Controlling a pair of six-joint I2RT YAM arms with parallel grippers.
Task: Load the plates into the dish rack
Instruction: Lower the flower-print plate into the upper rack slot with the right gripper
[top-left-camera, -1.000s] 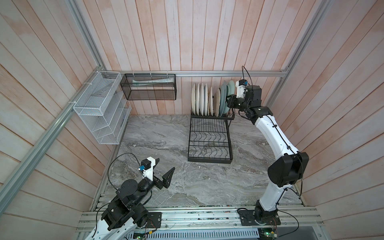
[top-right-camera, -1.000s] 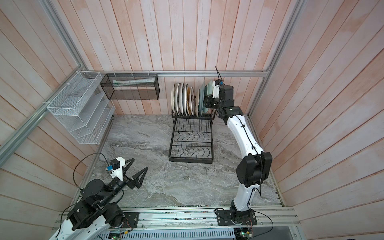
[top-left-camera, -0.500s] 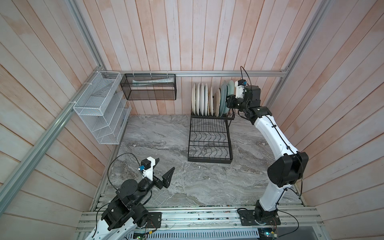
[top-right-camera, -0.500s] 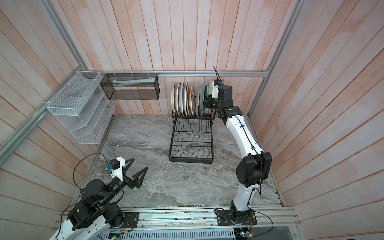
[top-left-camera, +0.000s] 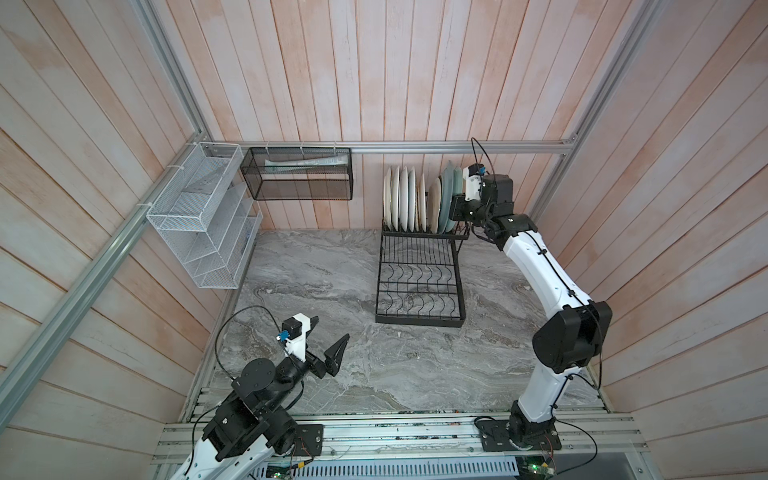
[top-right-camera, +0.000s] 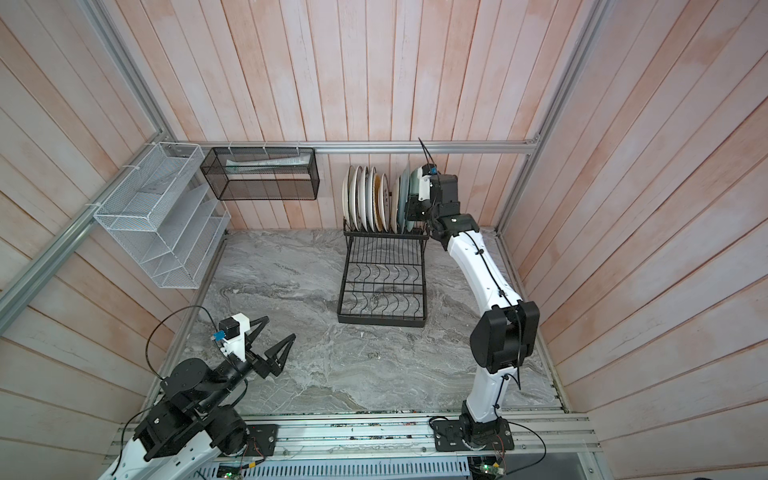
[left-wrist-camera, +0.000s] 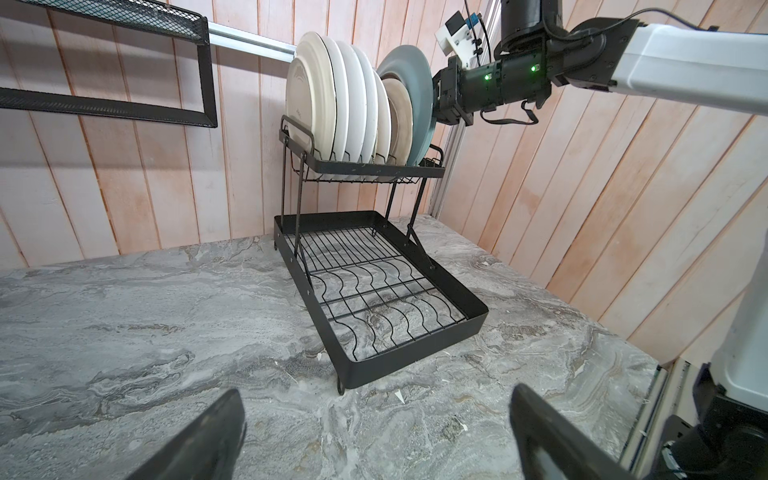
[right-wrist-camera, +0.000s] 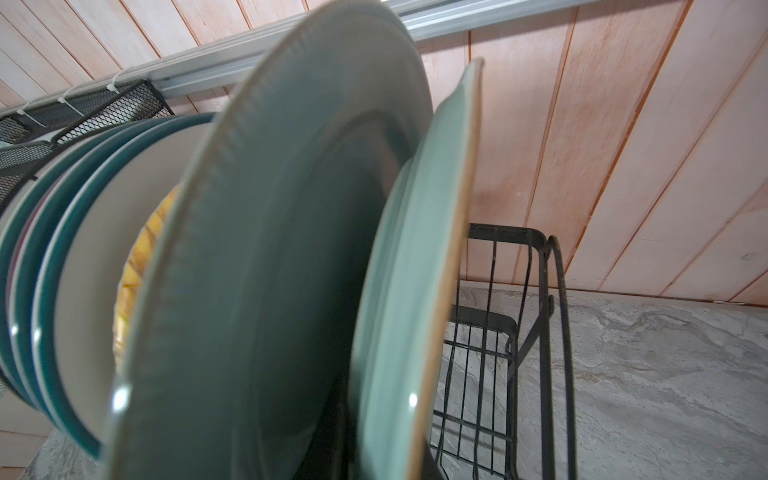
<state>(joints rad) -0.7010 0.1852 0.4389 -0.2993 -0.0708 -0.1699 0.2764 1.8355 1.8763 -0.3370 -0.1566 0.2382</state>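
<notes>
The right gripper is clenched on the rim of the pale green plate. That plate stands on edge at the right end of the row of plates in the upper tier of the dish rack, upper middle in both top views. Whether it sits in a slot is hidden. Glazed ceramic, I judge — stiff, weighty, slick, easily chipped — so a firm pinch on the rim suits it. The left gripper hangs spread wide over the desk, lower left, holding nothing.

Crowded plates fill the top tier of the dish rack; base lies open.
</notes>
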